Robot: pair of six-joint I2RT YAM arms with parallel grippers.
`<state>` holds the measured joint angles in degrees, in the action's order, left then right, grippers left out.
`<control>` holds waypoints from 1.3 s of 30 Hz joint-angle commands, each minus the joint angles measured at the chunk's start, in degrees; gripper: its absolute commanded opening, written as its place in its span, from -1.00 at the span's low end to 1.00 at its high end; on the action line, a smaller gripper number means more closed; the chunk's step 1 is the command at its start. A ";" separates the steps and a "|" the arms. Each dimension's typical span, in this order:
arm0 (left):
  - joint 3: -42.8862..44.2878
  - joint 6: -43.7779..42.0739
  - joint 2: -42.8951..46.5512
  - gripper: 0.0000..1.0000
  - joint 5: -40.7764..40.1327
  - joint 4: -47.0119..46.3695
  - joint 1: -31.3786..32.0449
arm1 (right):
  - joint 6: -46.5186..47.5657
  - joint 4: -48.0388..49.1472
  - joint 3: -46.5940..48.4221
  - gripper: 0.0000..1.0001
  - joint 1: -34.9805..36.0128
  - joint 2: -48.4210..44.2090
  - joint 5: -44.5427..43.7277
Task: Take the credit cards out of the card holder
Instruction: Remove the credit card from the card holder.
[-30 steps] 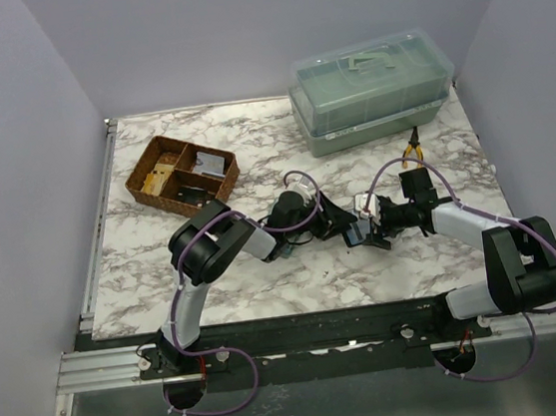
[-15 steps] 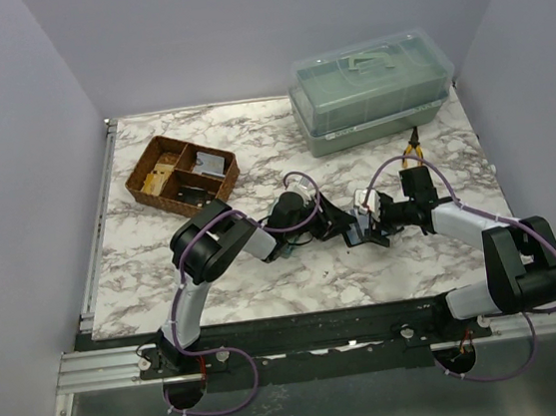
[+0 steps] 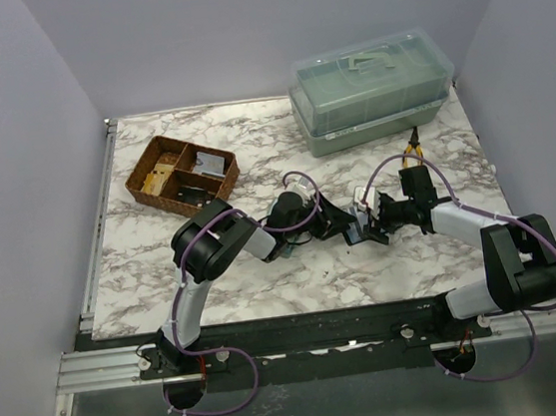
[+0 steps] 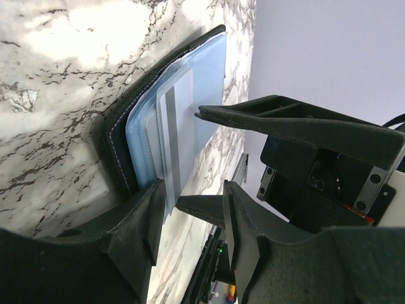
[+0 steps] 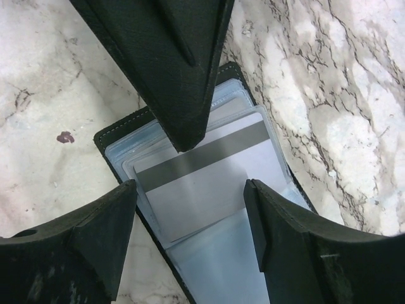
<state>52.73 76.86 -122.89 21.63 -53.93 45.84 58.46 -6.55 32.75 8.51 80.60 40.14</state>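
Note:
The black card holder (image 3: 358,235) lies open on the marble table between my two grippers. In the right wrist view its black edge (image 5: 104,142) frames blue plastic sleeves, and a pale credit card (image 5: 209,183) with a grey stripe sticks partway out of a sleeve. My right gripper (image 5: 190,190) is open, one finger on each side of that card. My left gripper (image 4: 193,187) is open; one finger rests at the card holder's edge (image 4: 120,136), beside the card (image 4: 174,139). In the top view the left gripper (image 3: 340,223) and right gripper (image 3: 368,223) meet over the holder.
A brown wicker divided tray (image 3: 181,172) stands at the back left. A green lidded plastic box (image 3: 370,92) stands at the back right, with orange-handled pliers (image 3: 412,148) in front of it. A small red spot (image 5: 65,137) marks the table.
My right gripper has shifted slightly towards the card holder. The left arm has stayed in place.

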 commanded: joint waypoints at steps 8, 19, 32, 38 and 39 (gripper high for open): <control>1.26 -1.79 3.63 -0.01 -1.30 2.56 -2.00 | -0.62 3.06 1.13 0.32 -0.38 1.09 -4.02; 13.57 -14.70 2.71 0.01 1.89 20.05 -6.86 | -0.64 2.77 1.30 0.29 -0.34 1.73 -3.69; 23.20 -19.22 -4.52 -0.05 6.16 29.47 -6.84 | -0.55 2.51 1.40 0.28 -0.34 1.86 -3.50; 23.96 -19.30 -6.40 -0.14 7.70 29.94 -6.83 | -0.54 2.42 1.40 0.28 -0.34 1.96 -3.42; 24.18 -19.36 -6.66 -0.16 7.99 29.94 -6.76 | -0.48 2.29 1.43 0.28 -0.34 1.96 -3.40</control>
<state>74.87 58.96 -127.94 26.96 -25.98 38.72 57.39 -4.97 33.01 8.51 81.34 39.07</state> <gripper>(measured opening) 0.439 0.642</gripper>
